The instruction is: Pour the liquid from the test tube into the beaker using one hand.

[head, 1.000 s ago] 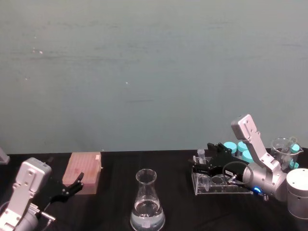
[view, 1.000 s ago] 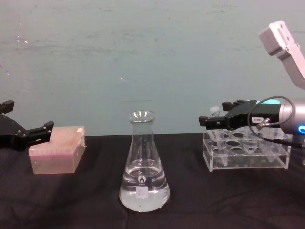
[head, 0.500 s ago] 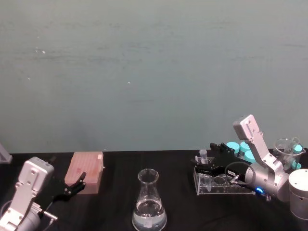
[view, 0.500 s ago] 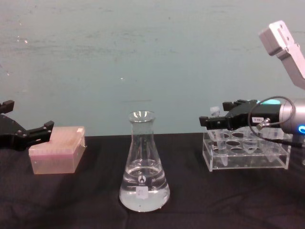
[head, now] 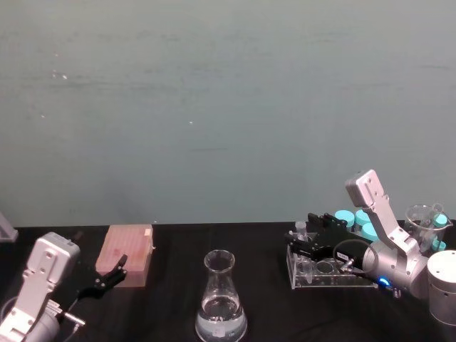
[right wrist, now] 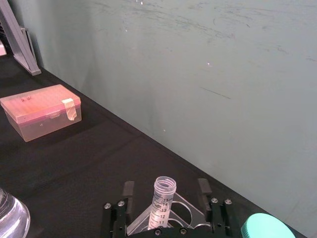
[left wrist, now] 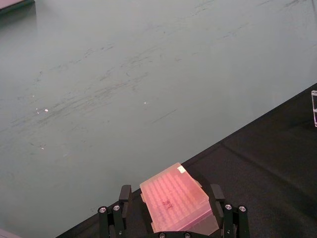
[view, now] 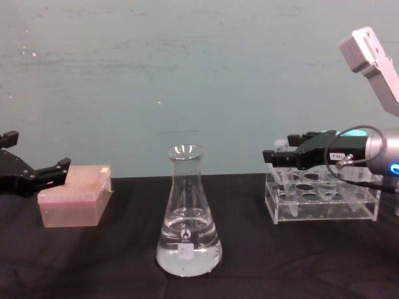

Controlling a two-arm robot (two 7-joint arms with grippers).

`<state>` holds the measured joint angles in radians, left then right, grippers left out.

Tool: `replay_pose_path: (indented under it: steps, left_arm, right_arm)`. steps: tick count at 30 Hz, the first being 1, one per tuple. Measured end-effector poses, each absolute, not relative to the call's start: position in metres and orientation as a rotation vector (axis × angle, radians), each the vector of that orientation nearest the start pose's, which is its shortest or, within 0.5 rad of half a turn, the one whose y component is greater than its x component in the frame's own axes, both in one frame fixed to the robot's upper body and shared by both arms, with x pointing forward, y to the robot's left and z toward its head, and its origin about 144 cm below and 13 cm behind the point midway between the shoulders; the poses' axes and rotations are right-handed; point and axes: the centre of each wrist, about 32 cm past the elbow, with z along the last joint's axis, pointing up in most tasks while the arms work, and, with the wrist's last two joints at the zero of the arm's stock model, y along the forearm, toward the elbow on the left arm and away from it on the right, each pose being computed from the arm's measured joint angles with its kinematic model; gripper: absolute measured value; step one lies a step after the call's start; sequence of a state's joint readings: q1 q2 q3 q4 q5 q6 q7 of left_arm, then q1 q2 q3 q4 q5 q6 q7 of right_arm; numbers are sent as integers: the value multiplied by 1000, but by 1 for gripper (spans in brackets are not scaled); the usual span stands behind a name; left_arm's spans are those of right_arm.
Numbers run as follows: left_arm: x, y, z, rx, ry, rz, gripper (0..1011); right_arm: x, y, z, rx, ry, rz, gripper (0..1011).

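Observation:
The beaker [view: 187, 215], a clear conical flask with clear liquid in its base, stands at the table's middle [head: 221, 303]. The test tube [right wrist: 163, 197] stands upright and open-topped in a clear rack [view: 321, 202] at the right. Liquid inside the tube cannot be made out. My right gripper [right wrist: 166, 191] is open, with one finger on each side of the tube's upper part and a gap to both. In the chest view the right gripper [view: 274, 157] reaches in from the right over the rack's left end. My left gripper [view: 34, 152] hangs open at the far left.
A pink tip box [view: 75, 196] lies at the left, just ahead of the left gripper [left wrist: 171, 196]. Teal-capped tubes [head: 353, 217] and a small glass vessel [head: 420, 217] stand behind the rack. Black cloth lies bare between flask and rack.
The right gripper has begun to close around the tube. The flask, the rack and the left arm have stayed put.

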<state>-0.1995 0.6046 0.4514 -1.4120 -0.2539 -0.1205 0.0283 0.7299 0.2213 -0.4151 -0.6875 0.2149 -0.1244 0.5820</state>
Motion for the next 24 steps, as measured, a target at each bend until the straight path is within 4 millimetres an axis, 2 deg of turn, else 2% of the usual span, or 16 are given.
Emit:
replay_pose_path:
  steps: [2,5,6,18,24]
  left_arm:
    - [489,310,1140,304,-285,1248,1000]
    - [489,310,1140,304,-285,1248,1000]
    - [489,310,1140,304,-285,1248,1000]
    - [489,310,1140,305,-285,1248,1000]
    - [489,310,1140,304,-285,1248,1000]
  right_arm:
    - [635,-265,1160,-249,-35,-863,759]
    - [635,-265,1160,-248,-35,-863,705]
    - [635,-265,1160,-248,-35,-863,650]
    - [635,-265,1160,-248,-35,-861,261]
    - [635,-265,1160,-248,-35,-861,221]
